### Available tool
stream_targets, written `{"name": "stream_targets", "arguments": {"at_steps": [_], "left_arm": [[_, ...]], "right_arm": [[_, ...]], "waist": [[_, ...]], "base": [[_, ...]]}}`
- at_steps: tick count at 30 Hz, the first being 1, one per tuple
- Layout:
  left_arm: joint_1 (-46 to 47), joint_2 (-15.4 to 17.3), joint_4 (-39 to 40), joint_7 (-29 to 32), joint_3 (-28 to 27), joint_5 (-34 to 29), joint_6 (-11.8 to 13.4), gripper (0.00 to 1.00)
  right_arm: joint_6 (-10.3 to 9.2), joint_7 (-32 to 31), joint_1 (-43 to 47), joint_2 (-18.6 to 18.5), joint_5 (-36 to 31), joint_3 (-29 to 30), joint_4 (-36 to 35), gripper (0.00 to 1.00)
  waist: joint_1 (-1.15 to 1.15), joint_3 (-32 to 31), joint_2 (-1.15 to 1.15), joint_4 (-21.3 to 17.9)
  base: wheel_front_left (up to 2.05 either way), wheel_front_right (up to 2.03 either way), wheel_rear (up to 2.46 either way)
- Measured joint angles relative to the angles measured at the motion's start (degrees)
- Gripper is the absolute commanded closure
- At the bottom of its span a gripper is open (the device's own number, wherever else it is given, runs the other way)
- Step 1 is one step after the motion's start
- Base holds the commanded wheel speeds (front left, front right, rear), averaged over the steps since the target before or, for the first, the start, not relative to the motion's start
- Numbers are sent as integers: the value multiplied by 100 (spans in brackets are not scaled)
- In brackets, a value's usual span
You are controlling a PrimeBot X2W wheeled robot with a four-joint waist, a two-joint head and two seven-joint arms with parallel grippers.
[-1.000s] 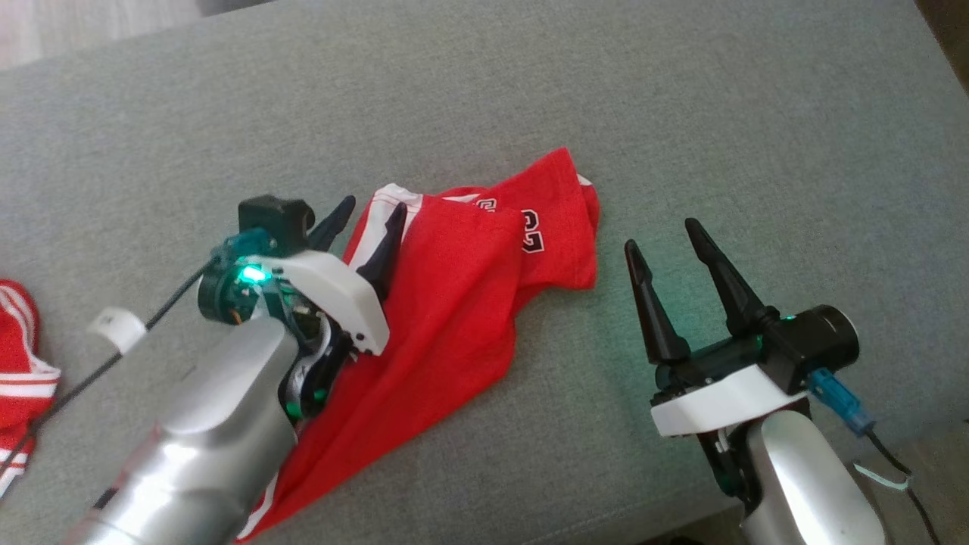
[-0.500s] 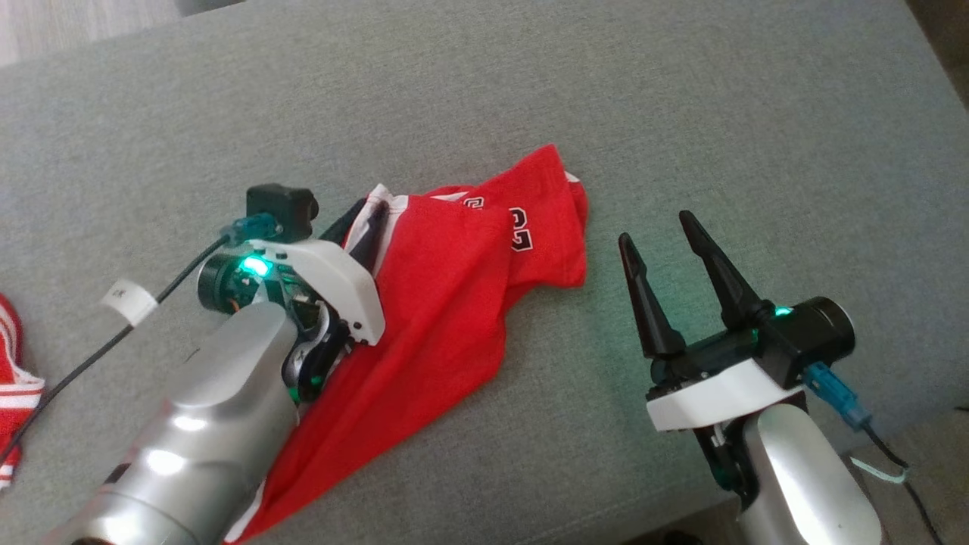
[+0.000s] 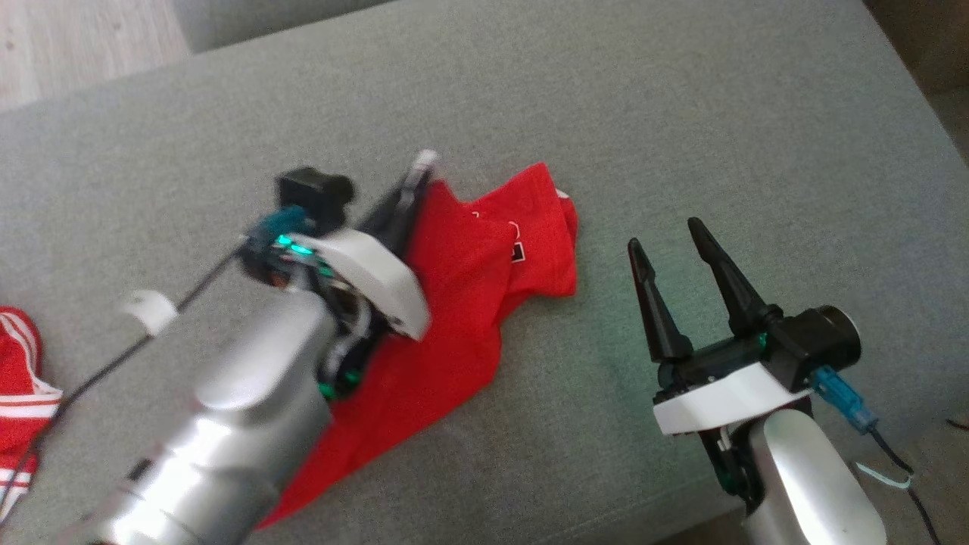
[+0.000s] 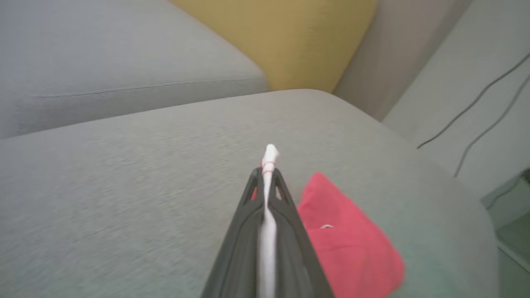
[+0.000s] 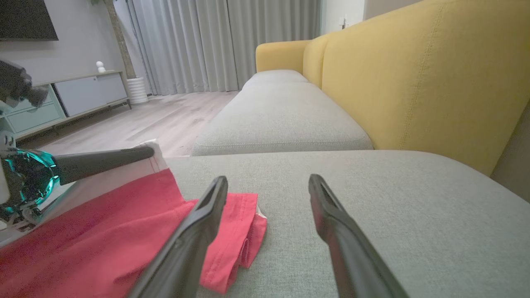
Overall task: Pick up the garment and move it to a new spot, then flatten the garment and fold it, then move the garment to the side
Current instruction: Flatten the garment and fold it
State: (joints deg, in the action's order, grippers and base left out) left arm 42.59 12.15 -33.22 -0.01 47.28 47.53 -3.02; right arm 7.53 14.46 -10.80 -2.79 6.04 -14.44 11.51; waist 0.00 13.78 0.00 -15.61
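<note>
My left gripper (image 3: 412, 182) was pinched shut on the white edge of the red shirt (image 3: 462, 303), so I could lift it. The shirt lay crumpled mid-frame on the gray sofa (image 3: 681, 113). My right gripper (image 3: 666, 236) hung open and empty, lower right.

Head view: my left forearm (image 3: 227, 439) covered the garment (image 3: 462, 303) along its lower left. The print (image 3: 517, 251) on it was blurred and partly folded under; could not read it. My left jaws were smeared, tips indistinct. A second red-and-white cloth (image 3: 19, 378) was cut off at the left edge. Right wrist view: my finger (image 5: 194, 231) hid part of the garment; the bottom edge cut the rest.
</note>
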Motion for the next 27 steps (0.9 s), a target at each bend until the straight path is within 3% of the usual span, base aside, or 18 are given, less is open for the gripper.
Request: {"name": "stream_targets", "arguments": {"at_steps": [3, 8, 12, 15, 16, 17, 18, 19, 24, 27], "left_arm": [[-287, -11, 853, 224, 267, -4, 16, 100], [-1067, 4, 1980, 691, 817, -66, 310, 100], [-1393, 27, 2382, 967, 1154, -123, 508, 100], [-1534, 12, 2372, 1004, 1316, -141, 511, 100], [-1588, -26, 2313, 956, 1336, -135, 519, 64], [-1641, -81, 2215, 907, 1359, -135, 553, 47], [-1679, -130, 2107, 892, 1400, -138, 553, 43], [-1716, -187, 1994, 846, 1424, -143, 552, 3], [-1747, -442, 1785, 445, 1446, -156, 394, 0], [-1767, -398, 1844, 141, 1325, -154, 380, 0]], "right_arm": [[0, 0, 38, 0, 22, 29, 1, 0], [0, 0, 213, 0, 91, -25, 13, 0], [0, 0, 218, 0, 175, -51, 13, 0], [0, 0, 218, 0, 198, -38, 13, 0], [0, 0, 218, 0, 198, -31, 13, 0], [0, 0, 218, 0, 200, -20, 13, 0], [0, 0, 218, 0, 205, -16, 13, 0], [0, 0, 218, 0, 205, -16, 14, 0], [0, 0, 221, 0, 205, 14, 18, 0], [0, 0, 225, 0, 197, 51, 19, 0]], "waist": [[0, -146, 0, 0], [0, -277, 0, -95], [0, -283, 0, -227], [0, -269, 0, -310], [0, -264, 0, -327], [0, -261, 0, -341], [0, -259, 0, -353], [0, -259, 0, -362], [0, -309, 0, -348], [0, -385, 0, -286]], "base": [[0, 0, 0], [0, 0, 0], [0, 0, 0], [0, 0, 0], [0, 0, 0], [0, 0, 0], [0, 0, 0], [0, 0, 0], [0, 0, 0], [0, 0, 0]]}}
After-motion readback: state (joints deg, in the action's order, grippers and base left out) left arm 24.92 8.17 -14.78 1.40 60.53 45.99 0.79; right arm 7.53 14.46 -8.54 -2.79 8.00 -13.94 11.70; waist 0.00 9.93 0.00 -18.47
